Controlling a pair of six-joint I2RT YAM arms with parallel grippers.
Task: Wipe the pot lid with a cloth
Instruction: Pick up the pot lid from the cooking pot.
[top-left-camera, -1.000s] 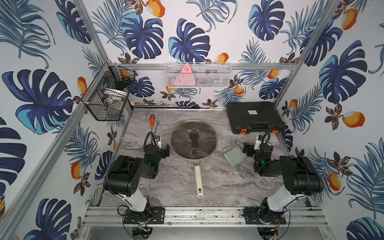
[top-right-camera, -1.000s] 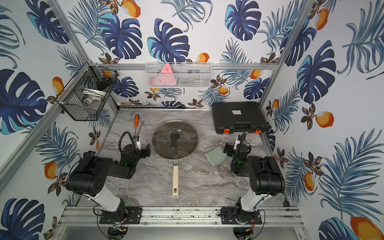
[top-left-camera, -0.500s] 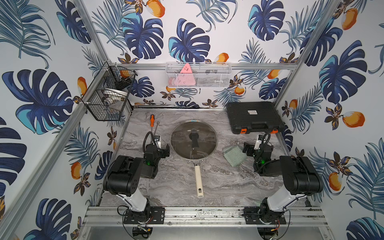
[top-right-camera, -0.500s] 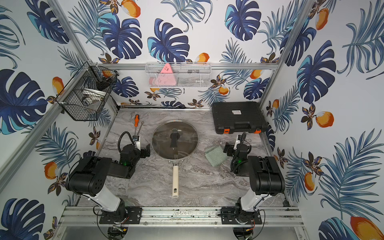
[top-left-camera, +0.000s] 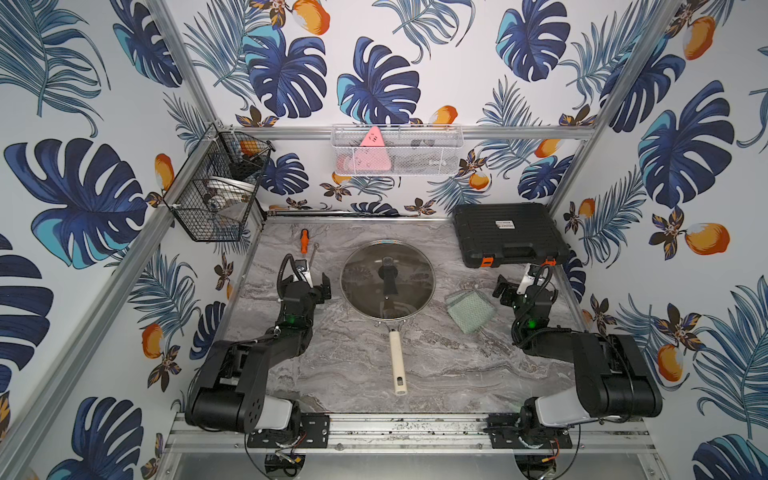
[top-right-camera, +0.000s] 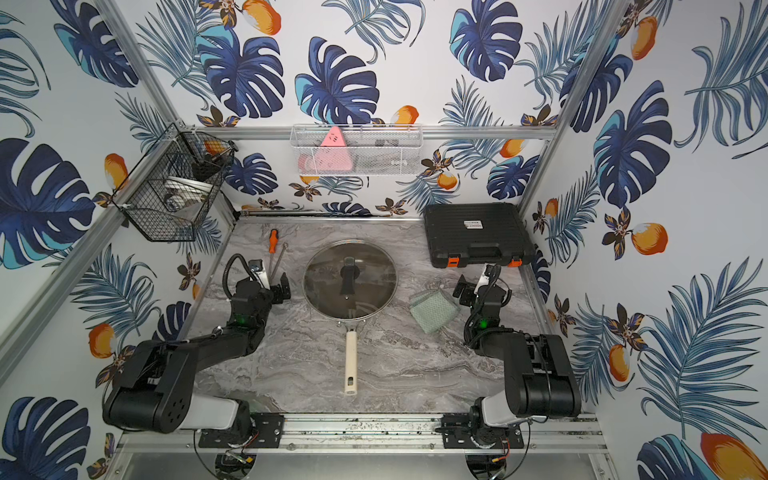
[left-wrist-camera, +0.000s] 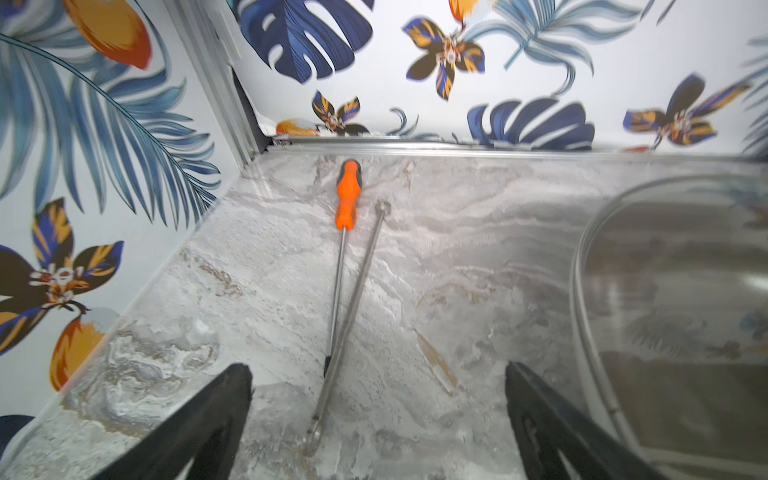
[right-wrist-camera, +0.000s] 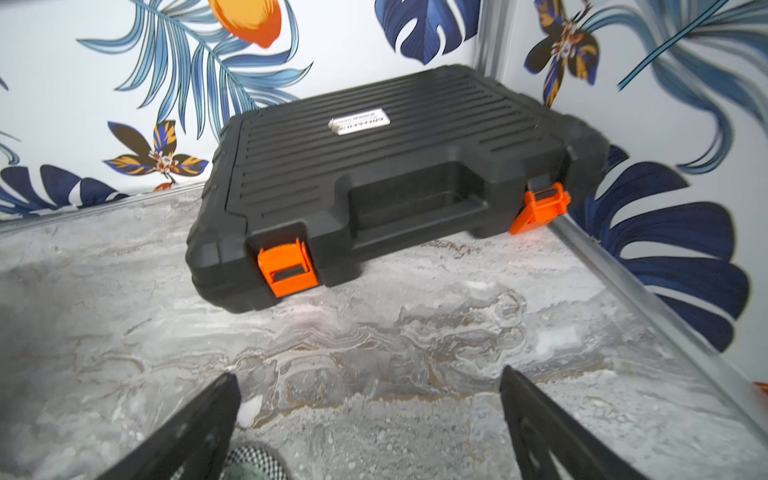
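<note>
Both my grippers rose, and my left one (top-left-camera: 313, 282) edged slightly away from the large round clear glass pot lid (top-left-camera: 365, 286), which sits on the dark pan (top-left-camera: 397, 361). My 2 grippers gape wide and empty. The small mint-green waffle cloth (top-left-camera: 469, 309) lies right of the lid, just beside my right gripper (top-left-camera: 515, 286), on the grey marble-patterned tabletop (top-left-camera: 436, 365).

We see three white walls (top-left-camera: 457, 50) papered with large navy and teal tropical leaves and orange fruit, all evenly lit. Silver aluminium posts (top-left-camera: 183, 62) run up the two back corners, and a silver aluminium crossbar (top-left-camera: 519, 132) joins them along the back wall. A black wire basket (top-left-camera: 210, 216) hangs at the left wall, and a white mesh shelf basket (top-left-camera: 419, 160) hangs from the crossbar. Below we find a grey marble-patterned worktop (top-left-camera: 457, 365), edged in front by a slotted aluminium rail (top-left-camera: 415, 428).
</note>
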